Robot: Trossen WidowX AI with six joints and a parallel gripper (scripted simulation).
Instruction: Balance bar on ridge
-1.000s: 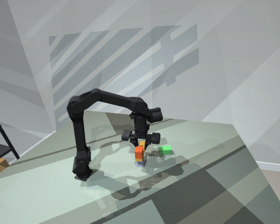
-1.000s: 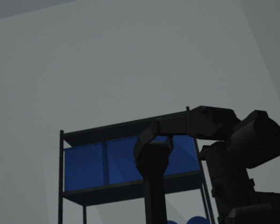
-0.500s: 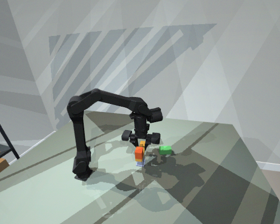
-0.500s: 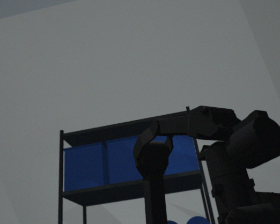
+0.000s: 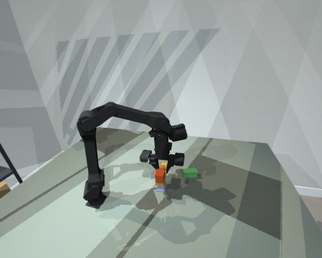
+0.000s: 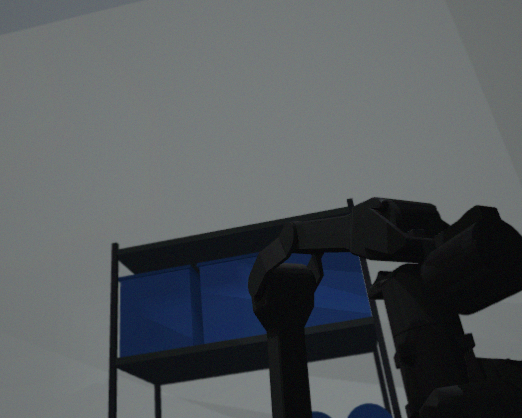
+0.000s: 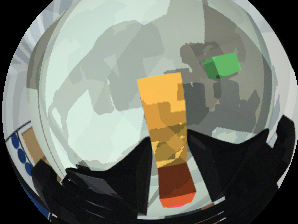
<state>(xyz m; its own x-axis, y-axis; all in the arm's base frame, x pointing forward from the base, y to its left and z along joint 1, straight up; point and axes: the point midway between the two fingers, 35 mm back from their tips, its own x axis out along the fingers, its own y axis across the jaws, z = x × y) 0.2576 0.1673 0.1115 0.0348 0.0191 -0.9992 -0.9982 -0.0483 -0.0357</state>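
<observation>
The bar [image 5: 160, 176] [image 7: 164, 123] is orange with a red near end and lies across a small lavender ridge [image 5: 161, 188], above the table top [image 5: 66, 216]. In the wrist view it runs straight away from the camera, and the ridge is hidden under it. My gripper [image 5: 161, 166] [image 7: 168, 137] points down over the bar, one finger on each side of it. The fingers touch the bar's sides, so the gripper is closed on it. The exterior view shows only the dark arm [image 6: 433, 280], not the fingers or the bar.
A green block [image 5: 190, 173] [image 7: 221, 66] lies on the table just right of the bar. The arm's base [image 5: 94, 197] stands to the left. A shelf rack with blue bins [image 6: 158, 310] stands behind the arm, and a rack leg [image 5: 5, 157] is at the table's left.
</observation>
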